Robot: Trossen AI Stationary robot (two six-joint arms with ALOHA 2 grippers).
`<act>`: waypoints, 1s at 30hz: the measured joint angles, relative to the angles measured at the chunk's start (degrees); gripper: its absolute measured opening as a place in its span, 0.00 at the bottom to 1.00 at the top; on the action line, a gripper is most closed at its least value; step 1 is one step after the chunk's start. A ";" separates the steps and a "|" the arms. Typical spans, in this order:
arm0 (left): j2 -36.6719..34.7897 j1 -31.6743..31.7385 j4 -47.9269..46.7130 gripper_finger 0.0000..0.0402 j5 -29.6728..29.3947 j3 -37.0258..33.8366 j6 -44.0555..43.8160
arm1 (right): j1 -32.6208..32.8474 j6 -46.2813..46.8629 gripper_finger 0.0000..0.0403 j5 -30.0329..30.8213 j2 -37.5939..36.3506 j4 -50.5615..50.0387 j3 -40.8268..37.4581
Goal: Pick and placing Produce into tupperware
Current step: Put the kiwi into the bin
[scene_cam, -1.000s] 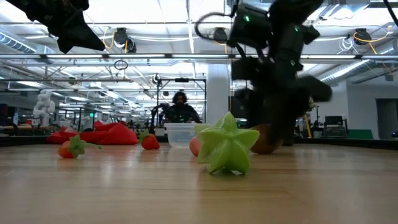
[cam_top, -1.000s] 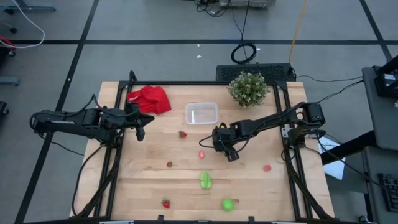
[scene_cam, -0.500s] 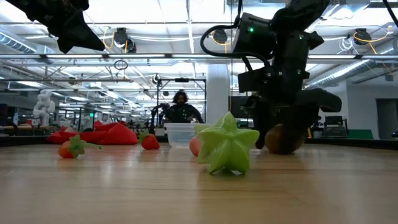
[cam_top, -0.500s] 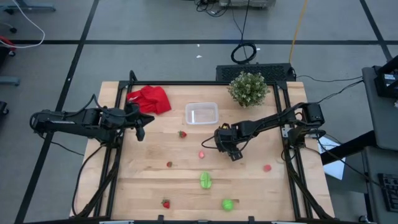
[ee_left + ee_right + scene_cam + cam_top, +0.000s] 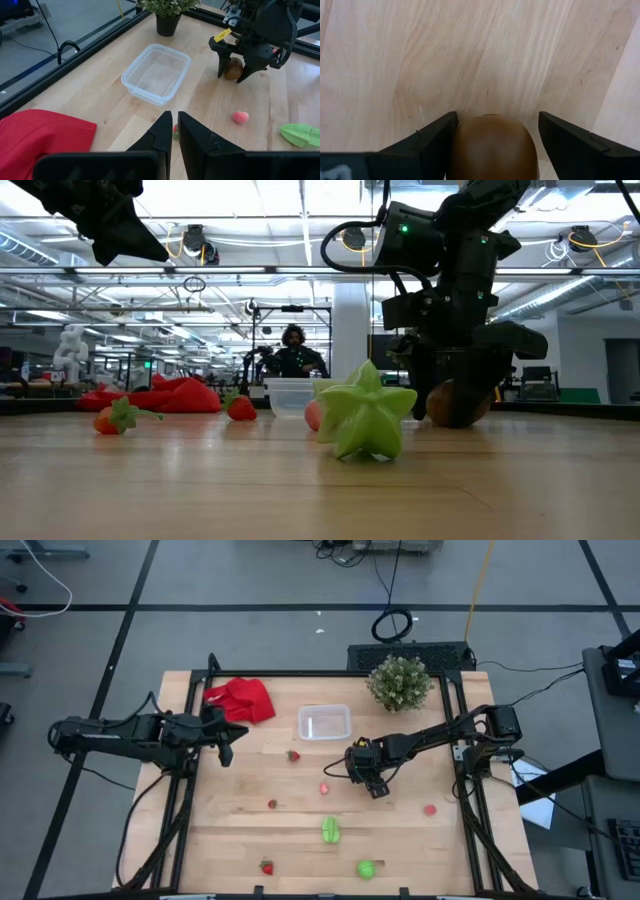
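Right gripper (image 5: 492,135) low at table centre-right, jaws spread, straddling brown oval (image 5: 492,147); not clamped yet. Tupperware (image 5: 324,723) empty, near, at 11 o'clock from gripper.

Risk: oval is round and smooth, may squirt out or roll if jaws close off-centre.

Potted plant (image 5: 398,682) just beside tupperware at 3 o'clock, could snag arm. Pink piece (image 5: 324,788) near gripper at 9. Left gripper (image 5: 171,132) closed, parked by red cloth (image 5: 240,699).

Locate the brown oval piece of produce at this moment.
The brown oval lies on the table right of centre, between the open fingers of the right claw, just in front of the tupperware.
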 joint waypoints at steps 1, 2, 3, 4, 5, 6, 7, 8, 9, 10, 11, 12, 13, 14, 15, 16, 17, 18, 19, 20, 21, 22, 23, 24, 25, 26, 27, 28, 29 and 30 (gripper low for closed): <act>0.00 0.00 -0.02 0.08 0.00 0.00 0.03 | 0.00 0.01 0.69 0.07 0.00 -0.23 0.00; 0.00 -0.01 -0.02 0.08 0.00 -0.01 0.11 | 0.00 0.05 0.69 0.13 -0.02 -0.50 0.02; 0.00 -0.02 -0.02 0.08 0.00 0.00 0.31 | 0.00 0.32 0.69 0.17 -0.02 -0.70 0.02; 0.00 0.00 -0.02 0.08 0.00 -0.01 0.50 | 0.00 0.72 0.69 0.15 -0.02 -0.98 0.04; 0.00 0.00 -0.03 0.08 0.00 -0.01 0.56 | 0.00 1.16 0.69 0.10 -0.02 -1.20 0.07; 0.00 0.00 -0.04 0.08 0.00 0.00 0.56 | 0.00 1.43 0.69 0.07 -0.04 -1.44 0.07; 0.00 -0.01 -0.04 0.08 0.00 0.00 0.59 | 0.00 1.49 0.69 0.02 -0.17 -1.69 0.07; 0.00 0.00 -0.04 0.08 0.00 -0.02 0.58 | 0.06 1.51 0.69 -0.10 -0.26 -2.07 0.06; 0.00 0.00 -0.04 0.08 0.00 0.00 0.58 | 0.13 1.51 0.69 -0.12 -0.31 -2.24 0.04; 0.00 0.00 -0.04 0.08 0.00 0.00 0.59 | 0.15 1.51 0.69 -0.12 -0.43 -2.30 0.04; 0.00 0.00 -0.04 0.08 0.00 0.00 0.59 | 0.15 1.51 0.69 -0.17 -0.72 -2.49 0.04; 0.00 -0.01 -0.04 0.08 0.00 0.00 0.59 | 0.15 1.63 0.69 -0.38 -1.02 -2.80 0.00; -0.02 -0.01 -0.04 0.08 0.00 -0.02 0.59 | 0.17 1.81 0.69 -0.35 -1.29 -3.13 -0.04; -0.02 0.00 -0.04 0.08 0.00 -0.01 0.59 | 0.17 2.03 0.69 -0.38 -1.56 -3.35 -0.13; 0.00 -0.02 -0.03 0.08 0.00 0.00 0.60 | 0.17 2.45 0.69 -0.38 -1.78 -3.10 -0.11; 0.00 0.00 -0.04 0.08 0.00 -0.02 0.59 | 0.17 2.79 0.69 -0.36 -1.97 -3.13 -0.09; -0.02 0.00 -0.04 0.08 0.00 -0.02 0.59 | 0.17 3.02 0.69 -0.36 -2.05 -3.29 -0.03; -0.02 0.00 -0.03 0.08 0.00 0.00 0.61 | 0.17 3.16 0.69 -0.34 -2.05 -3.64 0.00; -0.01 -0.01 -0.02 0.08 0.00 0.00 0.61 | 0.17 3.21 0.69 -0.35 -2.05 -4.00 -0.01; 0.00 -0.01 -0.02 0.08 0.00 0.00 0.61 | 0.17 3.21 0.69 -0.34 -2.03 -4.25 -0.03; -0.01 -0.02 -0.01 0.08 0.00 -0.01 0.61 | 0.17 3.21 0.69 -0.34 -2.03 -4.12 -0.04; -0.02 0.00 0.00 0.08 0.00 0.00 0.61 | 0.17 3.21 0.69 -0.31 -2.03 -3.85 -0.03; 0.00 0.00 0.00 0.08 0.00 0.00 0.61 | 0.17 3.19 0.69 -0.31 -2.03 -3.77 -0.02; 0.00 -0.02 0.00 0.08 0.00 0.00 0.61 | 0.16 3.18 0.69 -0.29 -2.03 -3.80 -0.02; 0.00 0.00 0.00 0.08 0.00 0.00 0.61 | 0.17 3.17 0.69 -0.27 -2.03 -3.86 -0.02; 0.00 -0.02 0.00 0.08 0.00 0.00 0.65 | 0.16 3.20 0.69 -0.24 -2.03 -3.85 -0.02; 0.00 -0.02 0.00 0.08 0.00 0.00 0.67 | 0.15 3.21 0.69 -0.22 -2.03 -3.81 -0.02; 0.00 0.00 0.00 0.08 0.00 0.00 0.67 | 0.15 3.21 0.69 -0.20 -2.03 -3.82 -0.02; 0.00 -0.01 0.00 0.08 -0.01 -0.01 0.68 | 0.15 3.21 0.69 -0.18 -2.03 -3.82 -0.02; 0.00 -0.02 0.00 0.08 0.00 -0.02 0.72 | 0.15 3.22 0.69 -0.18 -2.03 -3.81 -0.02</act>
